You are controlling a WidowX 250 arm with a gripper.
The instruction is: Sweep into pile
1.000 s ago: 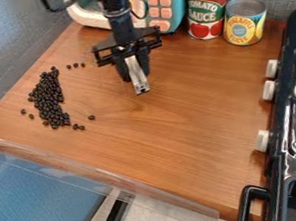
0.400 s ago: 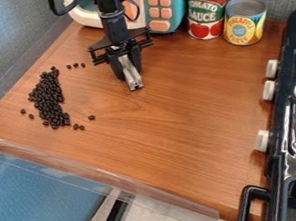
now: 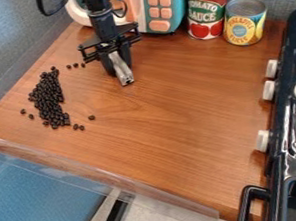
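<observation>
The black gripper [image 3: 117,64] hangs over the upper middle-left of the wooden surface, shut on a narrow silver tool [image 3: 124,75] that slants down between its fingers. Left of it, a long cluster of small black beans [image 3: 48,99] lies on the wood. Three loose beans [image 3: 76,65] sit in a row above and right of the cluster. Two others [image 3: 79,127] rest by its lower end, and two more [image 3: 26,114] lie off its left side. A single bean [image 3: 92,117] is apart on the right. The tool is clear of all the beans.
A teal and pink toy microwave [image 3: 159,5] stands behind the gripper, with a red tomato can [image 3: 207,12] and a yellow can [image 3: 244,23] to its right. A black toy stove [image 3: 292,116] lines the right side. The wooden surface [image 3: 180,129] ends at a front edge.
The gripper has moved left and slightly toward the back, carrying the silver tool with it. The beans lie as before.
</observation>
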